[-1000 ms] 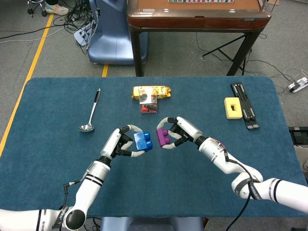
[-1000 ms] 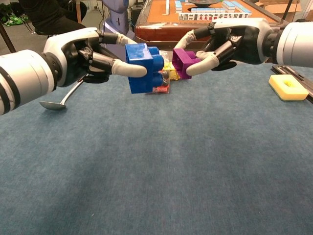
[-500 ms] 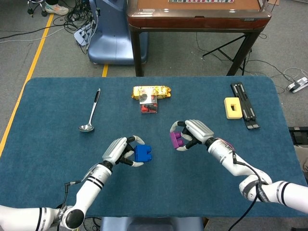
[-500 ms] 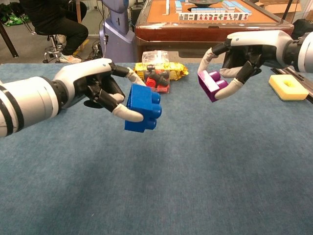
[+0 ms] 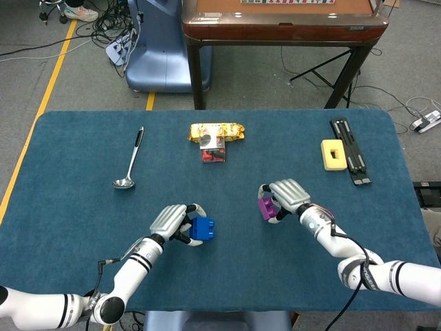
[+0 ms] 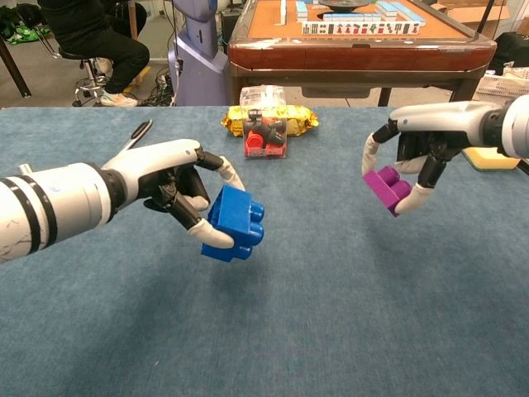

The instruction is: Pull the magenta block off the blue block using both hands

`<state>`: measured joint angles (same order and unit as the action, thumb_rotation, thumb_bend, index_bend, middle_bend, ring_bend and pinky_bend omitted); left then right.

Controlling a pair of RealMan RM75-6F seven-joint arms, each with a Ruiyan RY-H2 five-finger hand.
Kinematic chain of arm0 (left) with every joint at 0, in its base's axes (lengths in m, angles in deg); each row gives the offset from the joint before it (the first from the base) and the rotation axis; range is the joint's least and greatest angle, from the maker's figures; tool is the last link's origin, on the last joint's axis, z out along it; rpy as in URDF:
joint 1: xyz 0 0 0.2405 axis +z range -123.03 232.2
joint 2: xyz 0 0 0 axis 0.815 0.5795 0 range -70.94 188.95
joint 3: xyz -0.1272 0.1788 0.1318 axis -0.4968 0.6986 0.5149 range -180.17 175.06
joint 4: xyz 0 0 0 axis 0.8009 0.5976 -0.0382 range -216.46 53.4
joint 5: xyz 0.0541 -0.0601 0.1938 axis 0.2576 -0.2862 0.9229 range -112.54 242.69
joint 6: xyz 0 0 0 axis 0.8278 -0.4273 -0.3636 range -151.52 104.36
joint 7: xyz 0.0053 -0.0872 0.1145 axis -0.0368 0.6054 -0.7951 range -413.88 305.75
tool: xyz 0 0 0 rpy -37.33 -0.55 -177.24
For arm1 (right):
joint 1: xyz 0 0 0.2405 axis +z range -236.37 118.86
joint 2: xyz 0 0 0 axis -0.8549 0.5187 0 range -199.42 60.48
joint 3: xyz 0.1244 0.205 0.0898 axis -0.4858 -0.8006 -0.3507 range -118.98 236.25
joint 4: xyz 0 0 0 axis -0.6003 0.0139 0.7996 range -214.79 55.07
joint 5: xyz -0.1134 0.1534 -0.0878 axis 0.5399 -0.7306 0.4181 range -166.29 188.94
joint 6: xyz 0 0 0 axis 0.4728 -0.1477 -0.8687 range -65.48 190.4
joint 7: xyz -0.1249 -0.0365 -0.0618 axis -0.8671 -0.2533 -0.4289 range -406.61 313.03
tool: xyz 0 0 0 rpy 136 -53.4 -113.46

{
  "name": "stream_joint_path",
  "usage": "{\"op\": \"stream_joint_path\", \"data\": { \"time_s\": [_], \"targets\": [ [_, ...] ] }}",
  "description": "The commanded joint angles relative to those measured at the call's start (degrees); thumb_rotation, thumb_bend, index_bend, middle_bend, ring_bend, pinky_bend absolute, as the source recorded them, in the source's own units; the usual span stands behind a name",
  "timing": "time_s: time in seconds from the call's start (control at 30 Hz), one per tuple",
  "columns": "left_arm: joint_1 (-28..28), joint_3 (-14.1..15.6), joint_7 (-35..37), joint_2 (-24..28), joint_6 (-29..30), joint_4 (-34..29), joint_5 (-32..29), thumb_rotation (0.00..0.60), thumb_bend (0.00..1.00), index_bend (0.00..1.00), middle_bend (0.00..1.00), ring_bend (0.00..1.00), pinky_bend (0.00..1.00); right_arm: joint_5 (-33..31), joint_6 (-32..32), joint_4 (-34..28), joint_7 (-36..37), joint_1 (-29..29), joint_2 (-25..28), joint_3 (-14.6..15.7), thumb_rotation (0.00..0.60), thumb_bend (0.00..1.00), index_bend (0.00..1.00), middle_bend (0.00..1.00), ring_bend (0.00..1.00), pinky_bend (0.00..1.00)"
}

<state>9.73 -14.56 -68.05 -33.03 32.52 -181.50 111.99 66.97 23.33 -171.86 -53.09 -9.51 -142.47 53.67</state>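
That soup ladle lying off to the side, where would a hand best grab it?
Probably the ladle's long thin handle, around its middle, coming straight down from above with fingers closing across its width. It lies flat on the blue table, handle pointing toward the far edge and bowl toward the robot. The rounded bowl looks harder to grip. The left hand is nearer, but it holds the blue block.

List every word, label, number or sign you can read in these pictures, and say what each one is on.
No text can be read in either view.
Gold snack packet: any print on it is too blurred to read.
Clear box in front of it: no legible label.
Tiles on the brown table behind: markings too small to make out.
Blue block and magenta block: no lettering visible.
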Motion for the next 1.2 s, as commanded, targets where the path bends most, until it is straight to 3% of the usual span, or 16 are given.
{"op": "stream_joint_path", "data": {
  "time_s": [0.03,0.13,0.27,0.37,0.47,0.57,0.67,0.83,1.03,1.2],
  "targets": [
    [-0.61,0.19,-1.64,-0.03,-0.11,0.62,-2.08,0.6,0.0,0.69,1.0,1.0,1.0,-3.68,0.09,-0.49,-3.28,1.43,-0.8,1.01,0.6,0.1,0.43,1.0,0.98,1.0],
    [-0.76,0.32,-2.32,-0.18,0.04,0.8,-3.64,0.6,0.0,0.58,1.0,0.99,1.0,-5.27,-0.41,-0.46,-4.77,1.77,-1.07,1.37,0.6,0.05,0.3,1.0,0.98,1.0],
    [-0.72,0.58,-3.1,-0.08,0.65,0.98,-4.66,0.6,0.0,0.29,1.0,0.98,1.0,-6.44,-1.39,-0.8,-5.73,1.73,-1.05,1.53,0.6,0.0,0.03,0.97,0.95,1.0],
    [-0.51,0.75,-4.25,0.3,2.11,0.35,-5.27,0.6,0.0,0.12,1.0,0.96,1.0,-6.04,-2.56,-1.36,-5.16,0.97,-0.66,1.26,0.6,0.0,0.0,0.94,0.92,1.0],
    [0.05,0.9,-5.22,1.21,3.98,-0.97,-5.53,0.6,0.0,0.05,1.0,0.93,1.0,-4.51,-4.16,-2.17,-4.18,-0.32,0.18,1.08,0.6,0.0,0.0,0.9,0.88,1.0],
    [1.05,1.37,-5.76,2.87,5.67,-2.81,-5.19,0.6,0.0,0.03,0.98,0.88,1.0,-2.69,-6.03,-3.69,-3.35,-1.93,1.79,1.18,0.6,0.0,0.0,0.83,0.82,0.99],
    [2.52,2.25,-6.22,5.29,7.85,-4.93,-3.7,0.6,0.0,0.04,0.89,0.81,1.0,-0.33,-8.46,-5.77,-2.55,-4.0,4.09,1.52,0.6,0.0,0.0,0.75,0.76,0.96],
    [7.4,4.54,-4.26,8.27,15.65,-4.89,5.68,0.6,0.0,0.16,0.75,0.72,0.99,4.83,-12.21,-9.77,0.46,-8.24,9.39,2.39,0.6,0.0,0.09,0.61,0.69,0.92],
    [12.15,7.65,-3.7,15.12,20.18,-3.25,12.28,0.6,0.0,0.18,0.46,0.45,0.8,11.86,-17.78,-11.68,4.58,-13.69,13.92,3.65,0.6,0.0,0.13,0.38,0.43,0.68],
    [16.0,9.06,-1.7,21.32,22.64,-1.14,15.63,0.6,0.0,0.18,0.4,0.4,0.72,17.82,-25.39,-11.38,6.94,-19.02,15.69,4.5,0.6,0.0,0.13,0.3,0.32,0.51]
  ]
}}
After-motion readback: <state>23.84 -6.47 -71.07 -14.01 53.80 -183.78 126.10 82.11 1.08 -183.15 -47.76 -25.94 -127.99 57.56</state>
